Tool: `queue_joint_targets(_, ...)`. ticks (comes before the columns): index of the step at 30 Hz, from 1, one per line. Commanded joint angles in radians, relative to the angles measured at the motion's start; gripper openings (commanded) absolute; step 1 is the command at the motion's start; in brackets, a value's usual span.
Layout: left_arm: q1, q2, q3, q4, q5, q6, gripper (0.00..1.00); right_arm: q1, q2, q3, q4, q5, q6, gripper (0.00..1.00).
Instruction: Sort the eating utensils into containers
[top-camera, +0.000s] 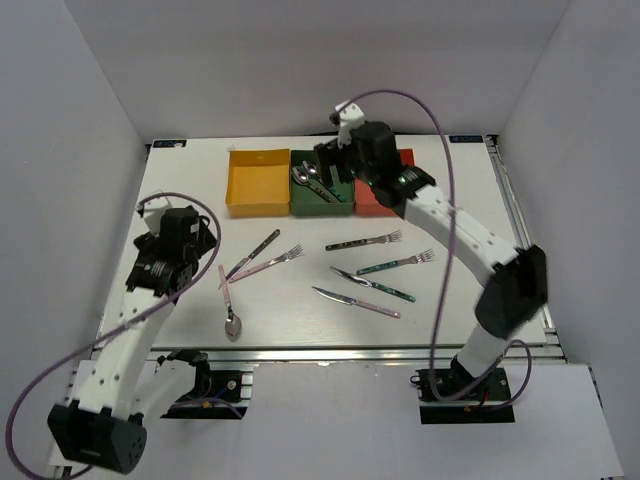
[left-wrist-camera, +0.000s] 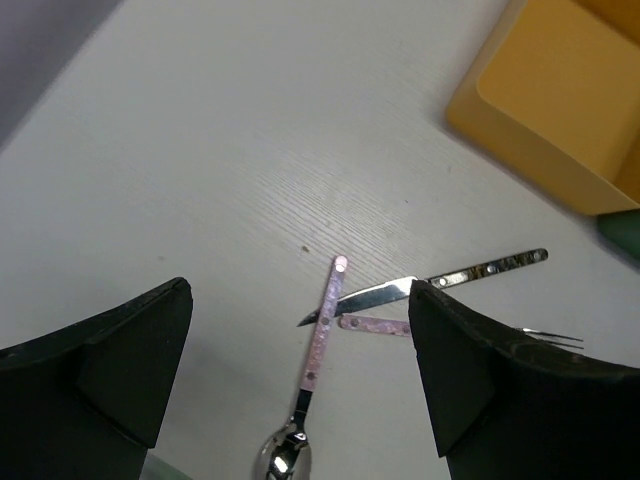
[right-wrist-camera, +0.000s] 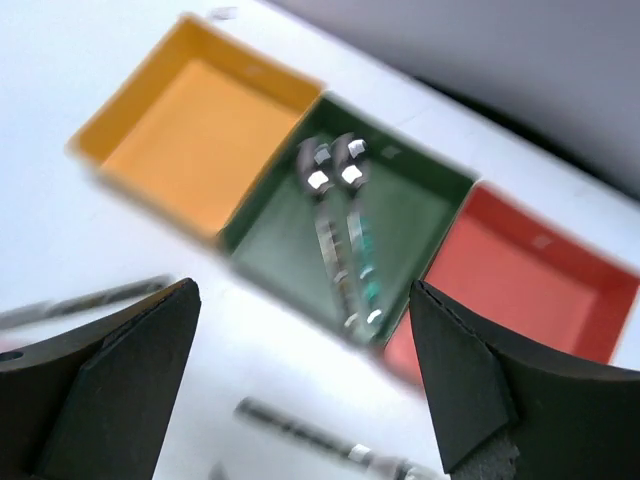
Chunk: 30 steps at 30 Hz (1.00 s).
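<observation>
Right hand (right-wrist-camera: 300, 300) hung wide apart & empty over the green bin (right-wrist-camera: 415, 225), so left hand (left-wrist-camera: 300, 290), also apart, prob. needed to drop straight onto the pink spoon (left-wrist-camera: 320, 345) handle.

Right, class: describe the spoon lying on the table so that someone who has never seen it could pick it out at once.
Find the yellow bin at the back left of the table. Come straight toward the near edge, past a knife and a fork lying together, to the spoon. It is the only spoon loose on the table, pink-handled, bowl toward the near edge.
</observation>
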Motion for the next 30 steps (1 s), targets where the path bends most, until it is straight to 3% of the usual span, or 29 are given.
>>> queue_joint_targets(1,0.007,0.133,-0.015,-0.028,0.174,-0.104,0.98,0.009,-0.192,-0.275,0.059,-0.124,0.181,0.89)
queue_joint_targets(4,0.005,0.239,-0.077,0.05,0.312,-0.158,0.86,0.009,-0.303,-0.445,0.077,-0.265,0.249,0.87)
queue_joint_targets(7,0.007,0.276,-0.181,0.139,0.34,-0.201,0.8,0.014,-0.361,-0.541,0.066,-0.337,0.267,0.8)
queue_joint_targets(8,0.005,0.279,-0.222,0.156,0.331,-0.21,0.74,0.014,-0.375,-0.563,0.066,-0.345,0.269,0.8)
queue_joint_targets(14,0.005,0.34,-0.301,0.248,0.317,-0.218,0.69,0.017,-0.445,-0.696,0.089,-0.383,0.272,0.78)
queue_joint_targets(16,0.005,0.351,-0.33,0.264,0.32,-0.218,0.6,0.018,-0.458,-0.722,0.101,-0.396,0.276,0.77)
queue_joint_targets(20,-0.009,0.377,-0.373,0.304,0.331,-0.233,0.58,0.023,-0.464,-0.738,0.106,-0.403,0.278,0.76)
queue_joint_targets(25,-0.025,0.418,-0.396,0.318,0.312,-0.245,0.48,0.03,-0.481,-0.758,0.126,-0.414,0.282,0.76)
queue_joint_targets(27,-0.032,0.417,-0.405,0.321,0.312,-0.251,0.35,0.033,-0.482,-0.759,0.124,-0.412,0.286,0.78)
queue_joint_targets(28,-0.035,0.412,-0.408,0.319,0.312,-0.254,0.33,0.034,-0.482,-0.759,0.123,-0.412,0.289,0.79)
queue_joint_targets(29,-0.042,0.408,-0.416,0.318,0.311,-0.256,0.28,0.035,-0.484,-0.761,0.126,-0.415,0.293,0.89)
queue_joint_targets(30,-0.045,0.396,-0.419,0.315,0.309,-0.262,0.26,0.035,-0.485,-0.764,0.138,-0.441,0.299,0.89)
